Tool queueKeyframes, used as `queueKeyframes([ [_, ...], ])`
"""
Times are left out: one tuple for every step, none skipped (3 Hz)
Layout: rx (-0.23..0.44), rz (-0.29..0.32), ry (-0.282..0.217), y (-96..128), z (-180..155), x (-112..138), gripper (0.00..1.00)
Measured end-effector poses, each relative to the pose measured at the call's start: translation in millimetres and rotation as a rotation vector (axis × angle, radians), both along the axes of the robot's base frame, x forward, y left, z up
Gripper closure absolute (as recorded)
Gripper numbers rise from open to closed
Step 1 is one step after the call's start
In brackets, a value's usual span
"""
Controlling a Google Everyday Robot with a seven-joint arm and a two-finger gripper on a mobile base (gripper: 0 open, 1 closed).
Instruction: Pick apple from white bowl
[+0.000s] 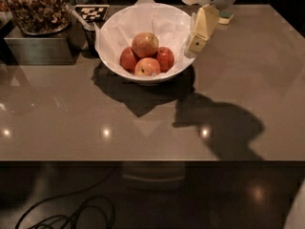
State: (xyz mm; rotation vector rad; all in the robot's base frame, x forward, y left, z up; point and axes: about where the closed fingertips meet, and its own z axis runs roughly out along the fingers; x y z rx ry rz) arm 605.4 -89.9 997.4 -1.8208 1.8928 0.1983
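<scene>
The white bowl [110,56], lined with crumpled white paper, stands at the back middle of the grey table [248,70]. The apple [145,44], the largest and palest, orange-red with a yellowish top, lies on top of the others in the bowl. Two darker red apples [127,59] [166,57] flank it, and a smaller red-yellow apple [147,67] lies in front. My gripper [198,37], cream-coloured under a white wrist, hangs over the bowl's right rim, right of the apple and apart from it. It holds nothing.
A glass jar of brown snacks [33,6] sits on a metal box [38,49] at the back left. A black-and-white checkered tag [93,12] lies left of the bowl's back edge. The table's front edge [152,160] runs across below. Cables [71,216] lie on the floor.
</scene>
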Motion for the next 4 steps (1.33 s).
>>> queueKeyframes([
  [0.042,0.08,-0.02,42.7,9.5,26.8,0.0],
  [0.059,0.077,-0.047,47.3,17.4,33.3,0.11],
  [0.059,0.077,-0.047,47.3,17.4,33.3,0.23],
  [0.059,0.077,-0.047,47.5,17.4,33.4,0.2],
])
